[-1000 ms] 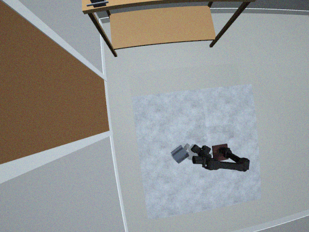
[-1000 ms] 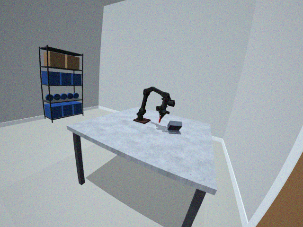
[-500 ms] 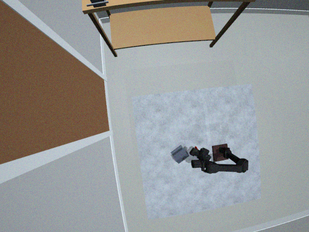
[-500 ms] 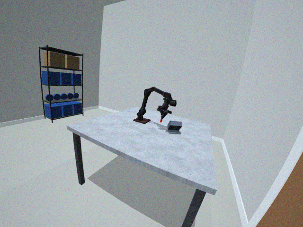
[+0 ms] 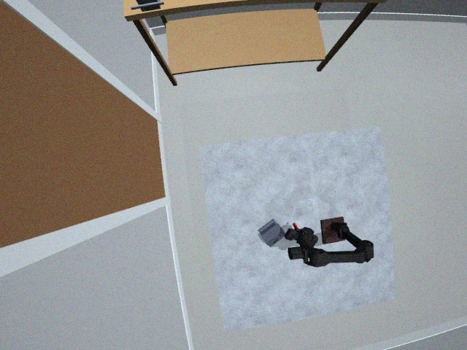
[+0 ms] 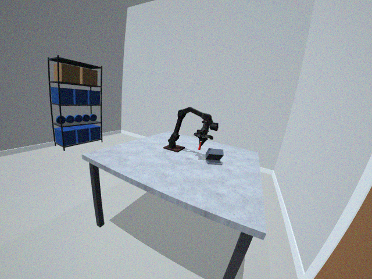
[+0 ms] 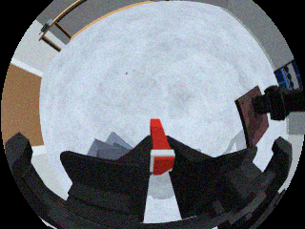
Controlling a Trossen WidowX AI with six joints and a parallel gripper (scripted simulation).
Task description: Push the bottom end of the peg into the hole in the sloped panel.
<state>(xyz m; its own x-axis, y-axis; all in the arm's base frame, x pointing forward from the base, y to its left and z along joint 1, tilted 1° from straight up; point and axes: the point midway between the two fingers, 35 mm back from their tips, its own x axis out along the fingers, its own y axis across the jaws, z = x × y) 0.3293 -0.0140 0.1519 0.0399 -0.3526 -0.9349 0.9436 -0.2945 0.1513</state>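
Centre right of the exterior view: a black six-joint arm (image 6: 183, 117) is seen arched over the grey marbled table top (image 6: 168, 176).
Gripper: the black parallel-jaw gripper (image 6: 201, 139) is closed on the slim red peg (image 6: 199, 145), which is held clear of the table with its free end pointing down.
Peg, wrist view: the red peg (image 7: 159, 147) is clamped at frame centre between the dark fingers.
Panel: the grey sloped block (image 6: 214, 153) is seen just right of the peg; its hole cannot be made out.
Base: a brown square plate (image 5: 331, 229) is seen under the arm's foot.
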